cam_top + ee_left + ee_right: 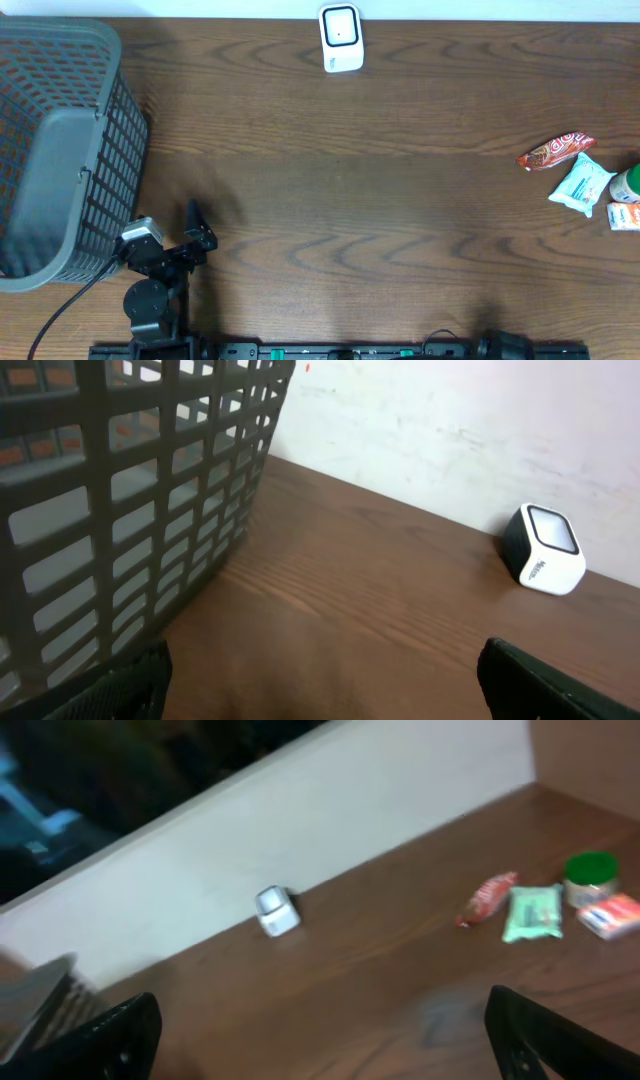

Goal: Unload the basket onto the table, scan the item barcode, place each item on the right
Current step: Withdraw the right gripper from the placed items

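Our left gripper (322, 672) sits closest, its two dark fingers (120, 685) filling the lower corners of the left wrist view. They are set far apart with only bare wood between them, so we read it as spread wide and holding nothing. It hangs over the table (400, 200) near the near-left corner, just beside the grey basket (60, 150). The basket stands along the left edge, and its lattice wall rises close on the left of that wrist view.

Our right gripper (320, 1035) is spread just as wide, its fingers (560, 1040) at the lower corners of its own view, and it too is empty.

We see the white barcode scanner (341, 38) at the far edge of the table, about midway along, with its dark-framed window turned upward.

We find the items grouped at the right edge, well apart from both grippers and from the scanner. Farthest back lies a red snack packet (556, 151), with a teal wipes pack (582, 186) just beside it. A green-capped bottle (628, 184) is cut off by the frame at the very edge, and an orange-and-white box (624, 215) lies next to it. We cannot make out any barcode on them.
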Robot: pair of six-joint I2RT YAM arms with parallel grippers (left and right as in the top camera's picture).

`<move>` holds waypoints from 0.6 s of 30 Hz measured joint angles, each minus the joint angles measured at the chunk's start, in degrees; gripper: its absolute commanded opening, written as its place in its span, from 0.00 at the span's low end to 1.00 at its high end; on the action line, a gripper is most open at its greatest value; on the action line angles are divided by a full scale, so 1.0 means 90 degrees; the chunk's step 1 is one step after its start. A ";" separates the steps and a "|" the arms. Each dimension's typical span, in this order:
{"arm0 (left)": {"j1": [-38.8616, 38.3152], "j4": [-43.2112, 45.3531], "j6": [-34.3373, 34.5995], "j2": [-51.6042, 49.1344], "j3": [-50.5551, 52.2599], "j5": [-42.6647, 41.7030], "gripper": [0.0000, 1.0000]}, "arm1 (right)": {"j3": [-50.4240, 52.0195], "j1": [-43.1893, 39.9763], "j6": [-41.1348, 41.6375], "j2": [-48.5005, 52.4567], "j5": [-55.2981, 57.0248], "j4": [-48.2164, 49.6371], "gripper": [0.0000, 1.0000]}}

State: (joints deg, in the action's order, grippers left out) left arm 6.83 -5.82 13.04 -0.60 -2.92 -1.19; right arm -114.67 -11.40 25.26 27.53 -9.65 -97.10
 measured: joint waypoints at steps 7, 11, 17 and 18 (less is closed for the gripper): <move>0.0000 0.0000 0.0000 0.0000 0.0000 0.0000 0.98 | -0.0002 0.0976 -0.0010 -0.0937 0.0143 -0.0002 0.99; 0.0000 0.0000 0.0000 0.0000 0.0000 0.0000 0.98 | 0.0078 0.1260 -0.0022 -0.1559 0.0619 0.0000 0.99; 0.0000 0.0000 0.0000 0.0000 0.0000 0.0000 0.98 | 0.0707 0.1270 -0.0104 -0.2509 0.1336 0.0143 0.99; 0.0000 0.0000 0.0000 0.0000 0.0000 0.0002 0.98 | 0.0903 0.1270 -0.0109 -0.2657 0.1426 0.0274 0.99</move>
State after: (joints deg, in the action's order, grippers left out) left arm 6.83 -5.82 13.04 -0.60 -2.92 -1.17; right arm -106.54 0.03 24.27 3.62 3.18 -94.63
